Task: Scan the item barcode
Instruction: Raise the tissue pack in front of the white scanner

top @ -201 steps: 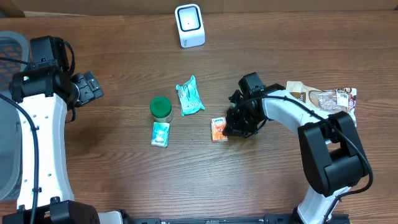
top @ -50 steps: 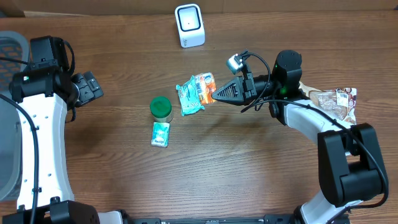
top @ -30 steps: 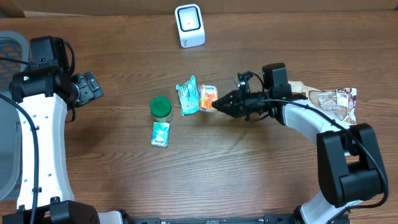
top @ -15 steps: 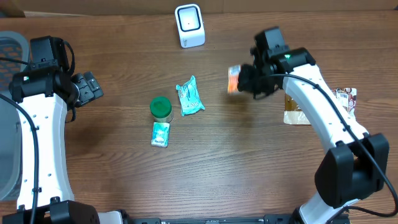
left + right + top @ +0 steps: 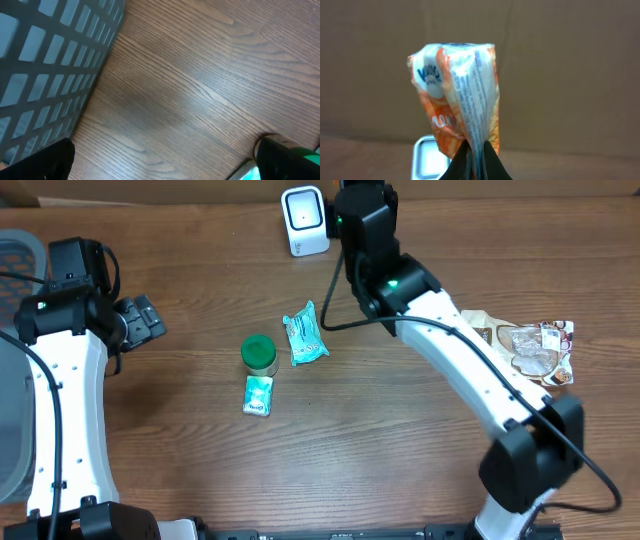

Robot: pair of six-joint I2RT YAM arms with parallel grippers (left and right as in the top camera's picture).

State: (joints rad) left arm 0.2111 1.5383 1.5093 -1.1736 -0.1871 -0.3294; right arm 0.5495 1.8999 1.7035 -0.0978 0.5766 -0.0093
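Right wrist view: scanner cut off by lower edge, partly hidden behind orange packet; packet's fine print too blurred to read.

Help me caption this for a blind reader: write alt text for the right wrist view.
An orange-and-white packet stands upright, pinched at its lower edge by the shut right pincer. Behind it is a plain brown cardboard wall, and the top of a white scanner peeks in at lower left.
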